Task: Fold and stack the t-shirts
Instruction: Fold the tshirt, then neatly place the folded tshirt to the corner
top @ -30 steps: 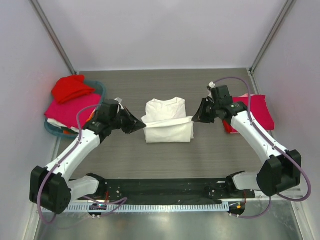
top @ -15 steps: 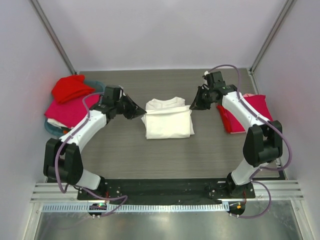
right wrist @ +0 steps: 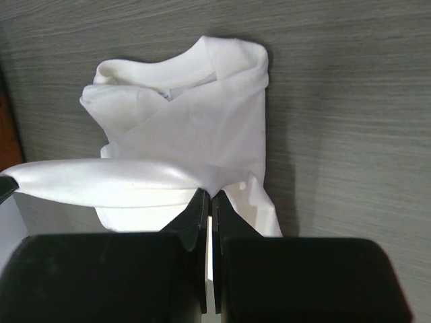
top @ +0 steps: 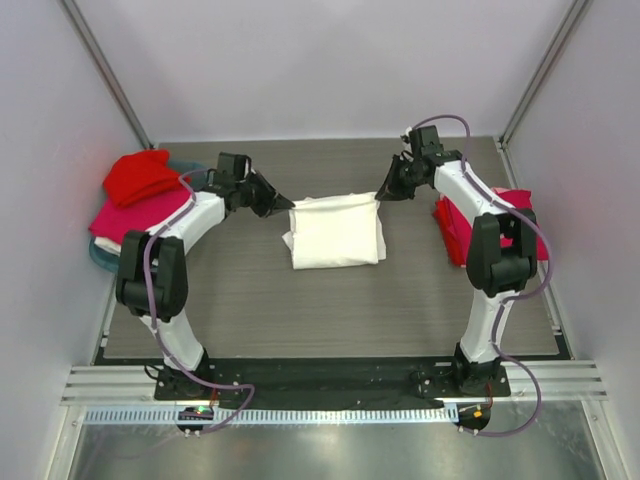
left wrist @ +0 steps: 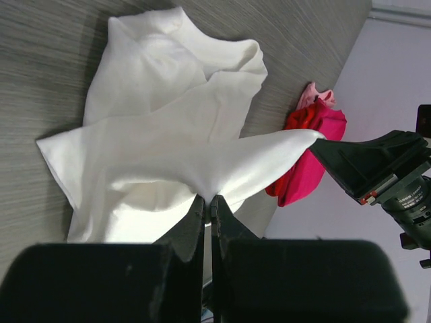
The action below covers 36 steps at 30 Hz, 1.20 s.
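Note:
A white t-shirt (top: 335, 232) lies partly folded at the table's middle; no print shows. My left gripper (top: 285, 208) is shut on the left end of its lifted hem edge, and my right gripper (top: 381, 196) is shut on the right end, holding that edge taut over the shirt's far, collar end. In the left wrist view the left gripper (left wrist: 209, 198) pinches white cloth (left wrist: 168, 128); in the right wrist view the right gripper (right wrist: 210, 194) pinches the same shirt (right wrist: 195, 121). A red tee (top: 140, 175) and a magenta tee (top: 135, 217) lie at left. Folded magenta and red tees (top: 520, 215) lie at right.
A teal basket (top: 199, 172) stands at the far left under the red and magenta tees. White enclosure walls close the table on the left, right and far side. The right-hand folded tees show in the left wrist view (left wrist: 313, 138).
Both grippers have carried the white shirt's held edge away from the arm bases toward the far side, over the collar end. The folded shirt now looks shorter.

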### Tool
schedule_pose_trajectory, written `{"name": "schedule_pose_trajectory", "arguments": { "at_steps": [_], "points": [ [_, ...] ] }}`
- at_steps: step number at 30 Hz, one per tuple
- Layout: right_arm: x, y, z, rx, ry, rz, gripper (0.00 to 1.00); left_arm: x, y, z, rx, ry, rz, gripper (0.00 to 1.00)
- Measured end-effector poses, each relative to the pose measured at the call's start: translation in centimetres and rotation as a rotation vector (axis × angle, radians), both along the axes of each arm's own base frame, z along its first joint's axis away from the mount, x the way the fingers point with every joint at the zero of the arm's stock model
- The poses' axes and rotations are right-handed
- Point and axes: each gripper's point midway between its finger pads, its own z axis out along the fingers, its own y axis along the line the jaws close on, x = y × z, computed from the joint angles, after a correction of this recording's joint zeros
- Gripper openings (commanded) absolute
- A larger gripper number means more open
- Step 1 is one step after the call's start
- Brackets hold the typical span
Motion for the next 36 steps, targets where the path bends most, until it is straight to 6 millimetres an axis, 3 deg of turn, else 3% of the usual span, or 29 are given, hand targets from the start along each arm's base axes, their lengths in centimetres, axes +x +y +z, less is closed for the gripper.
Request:
{"name": "schedule_pose_trajectory", "arguments": {
  "at_steps": [9, 10, 11, 12, 13, 14, 15, 19, 26, 36],
  "points": [
    [3.9, 0.8, -2.1, 0.032, 0.002, -0.007, 0.02, 3.8, 0.4, -2.1, 0.003, 0.016, 0.027, 0.0],
    [4.3, 0.9, -2.2, 0.036, -0.002, -0.007, 0.06, 4.3, 0.5, -2.2, 0.002, 0.013, 0.031, 0.1],
    [4.8, 0.9, -2.4, 0.039, -0.004, -0.006, 0.17, 4.8, 0.5, -2.3, 0.002, 0.009, 0.033, 0.22],
    [5.0, 1.0, -2.6, 0.044, -0.004, -0.01, 0.41, 5.3, 0.5, -2.5, 0.004, 0.004, 0.033, 0.4],
    [5.4, 0.9, -2.8, 0.048, -0.004, -0.017, 0.73, 6.0, 0.6, -2.7, 0.01, -0.004, 0.034, 0.73],
    [5.8, 0.8, -3.1, 0.05, -0.009, -0.024, 0.85, 7.0, 0.7, -3.0, 0.019, -0.016, 0.039, 0.77],
    [6.1, 0.6, -3.3, 0.049, -0.016, -0.028, 0.87, 7.8, 0.8, -3.3, 0.026, -0.024, 0.044, 0.78],
    [7.1, -0.3, -4.2, 0.068, -0.061, -0.04, 0.88, 9.8, 1.3, -5.4, 0.067, -0.044, 0.04, 0.79],
    [3.7, -0.9, -8.1, 0.112, -0.015, -0.011, 0.77, 7.0, 2.6, -8.7, 0.163, -0.051, -0.001, 0.77],
    [4.8, 0.8, -8.1, 0.195, -0.077, 0.052, 0.72, 7.2, 2.0, -8.8, 0.196, -0.113, -0.035, 0.69]
  ]
}}
